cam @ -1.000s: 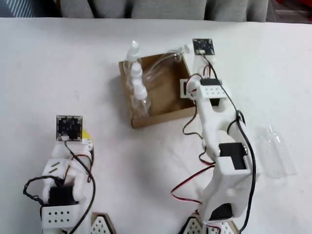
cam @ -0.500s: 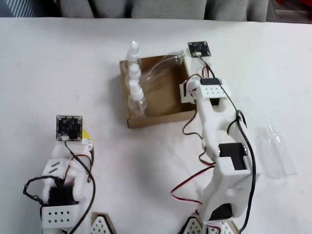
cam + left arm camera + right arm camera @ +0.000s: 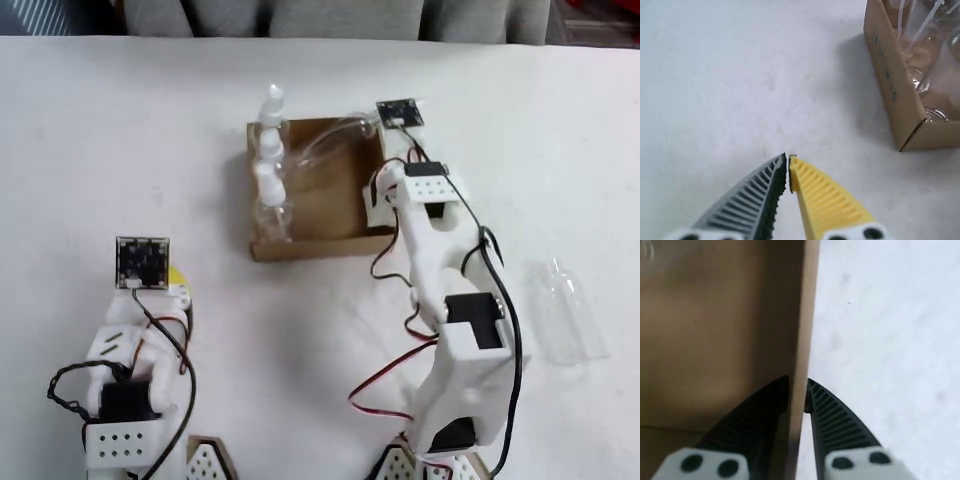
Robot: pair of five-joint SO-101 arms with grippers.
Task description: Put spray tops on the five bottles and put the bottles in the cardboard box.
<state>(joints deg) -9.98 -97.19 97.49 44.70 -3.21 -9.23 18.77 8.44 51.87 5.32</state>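
Observation:
The cardboard box (image 3: 310, 246) lies in the middle of the table. Three clear bottles with white spray tops (image 3: 270, 170) stand along its left side, and another bottle (image 3: 330, 135) leans across its far end. My right gripper (image 3: 797, 390) is shut on the box's right wall (image 3: 802, 315), one finger inside and one outside; from above it sits at that wall (image 3: 385, 185). A clear bottle without a top (image 3: 568, 308) lies on the table right of the right arm. My left gripper (image 3: 788, 159) is shut on nothing, near the front left, with the box (image 3: 890, 85) off to its side.
The white table (image 3: 150, 130) is bare to the left of and behind the box. Red and black cables (image 3: 385, 375) hang from the right arm above the table. Chairs stand behind the table's far edge.
The box has turned and slid a little to the left with my right gripper on its wall; its sides now run squarer to the table. The left arm has not moved.

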